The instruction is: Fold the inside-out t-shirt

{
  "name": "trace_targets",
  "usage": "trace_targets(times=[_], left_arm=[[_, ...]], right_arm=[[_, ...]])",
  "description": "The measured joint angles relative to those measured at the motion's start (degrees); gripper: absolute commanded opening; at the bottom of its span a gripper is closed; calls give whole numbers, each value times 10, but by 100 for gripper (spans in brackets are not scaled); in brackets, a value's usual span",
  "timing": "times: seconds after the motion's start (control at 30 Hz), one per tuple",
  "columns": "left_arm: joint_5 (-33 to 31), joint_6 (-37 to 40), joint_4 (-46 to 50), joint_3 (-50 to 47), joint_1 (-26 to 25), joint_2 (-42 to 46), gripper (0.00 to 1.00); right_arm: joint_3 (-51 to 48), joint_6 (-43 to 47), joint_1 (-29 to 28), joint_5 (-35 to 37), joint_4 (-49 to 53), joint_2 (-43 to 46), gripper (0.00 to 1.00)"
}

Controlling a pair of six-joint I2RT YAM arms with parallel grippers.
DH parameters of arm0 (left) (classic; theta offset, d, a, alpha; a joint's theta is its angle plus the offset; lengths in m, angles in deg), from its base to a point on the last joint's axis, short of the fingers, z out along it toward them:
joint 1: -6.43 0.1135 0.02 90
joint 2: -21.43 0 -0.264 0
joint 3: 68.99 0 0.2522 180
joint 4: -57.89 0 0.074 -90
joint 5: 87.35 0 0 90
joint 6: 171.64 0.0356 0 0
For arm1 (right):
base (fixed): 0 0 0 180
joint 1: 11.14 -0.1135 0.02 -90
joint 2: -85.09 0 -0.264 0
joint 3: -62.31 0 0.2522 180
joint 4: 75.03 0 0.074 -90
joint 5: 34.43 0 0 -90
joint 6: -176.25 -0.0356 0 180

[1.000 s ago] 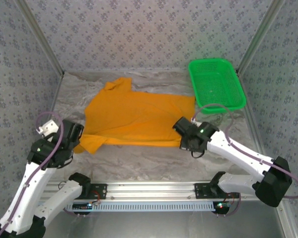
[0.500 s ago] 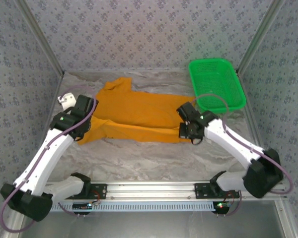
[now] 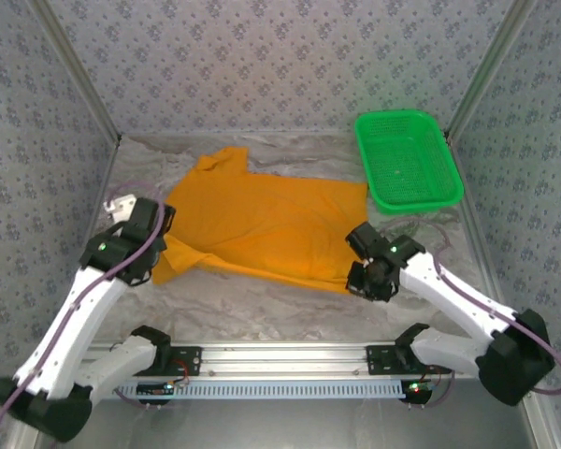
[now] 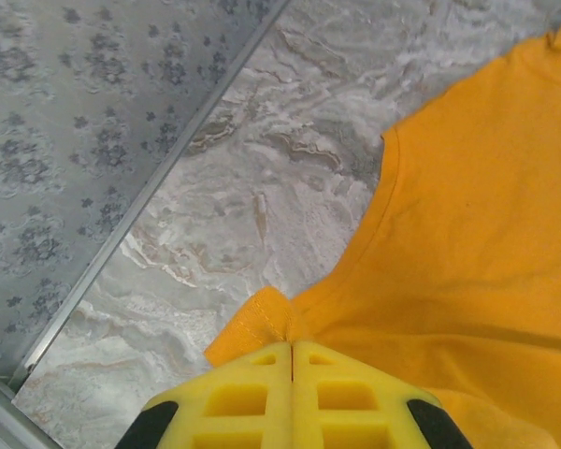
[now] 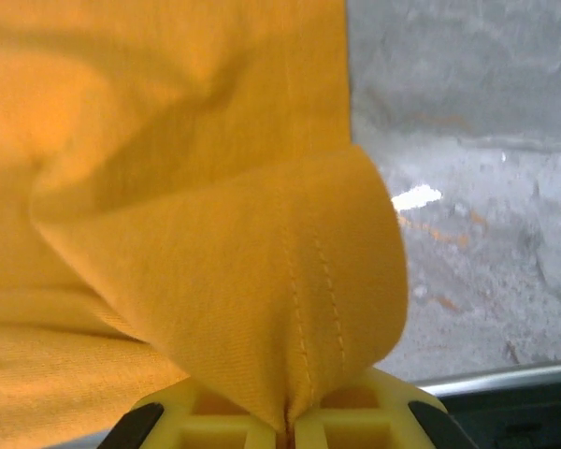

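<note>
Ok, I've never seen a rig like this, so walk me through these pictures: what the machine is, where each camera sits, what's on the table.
Two white robot arms are bolted at the near edge of a marbled table. The wide picture looks down from above and behind them; the two close-ups come from a camera on each wrist, its yellow fingers at the bottom. An orange short-sleeved t-shirt lies spread on the table, with a green plastic mesh basket at the far right. The left gripper is shut on a shirt corner; the right gripper on a fold of its stitched edge.
</note>
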Motion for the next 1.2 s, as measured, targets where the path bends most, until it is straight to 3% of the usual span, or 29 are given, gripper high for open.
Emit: trace_targets(times=[0.13, 0.17, 0.2, 0.23, 0.27, 0.3, 0.37, 0.43, 0.57, 0.77, 0.87, 1.1, 1.2], left_arm=[[12, 35, -64, 2, 5, -123, 0], [20, 46, -77, 9, 10, -158, 0], [30, 56, -87, 20, 15, -191, 2], [41, 64, -99, 39, 23, -237, 26], [52, 70, -111, 61, 31, -279, 65], [64, 70, -117, 83, 40, -315, 77], [102, 63, -129, 139, 67, -400, 83], [140, 53, -147, 161, 91, -446, 99], [191, 21, -157, 128, 121, -424, 98], [236, -46, -119, 35, 134, -282, 82], [259, -83, -104, -43, 135, -233, 78], [310, -162, -115, -189, 135, -247, 71], [312, -180, -131, -194, 134, -264, 51]], right_arm=[[51, 58, 68, 0, -22, -116, 12], [68, 72, 83, 3, -31, -147, 17], [82, 80, 94, 7, -39, -169, 30], [100, 91, 108, 15, -50, -198, 39], [116, 99, 117, 21, -58, -221, 43], [130, 106, 125, 30, -64, -241, 44], [147, 114, 133, 48, -77, -263, 50], [147, 117, 133, 63, -79, -261, 52], [132, 137, 125, 97, -74, -216, 53], [89, 174, 64, 114, -60, -132, 54], [55, 167, 33, 97, -61, -119, 56], [-23, 130, 13, 57, -118, -138, 54], [-35, 125, 13, 61, -156, -161, 41]])
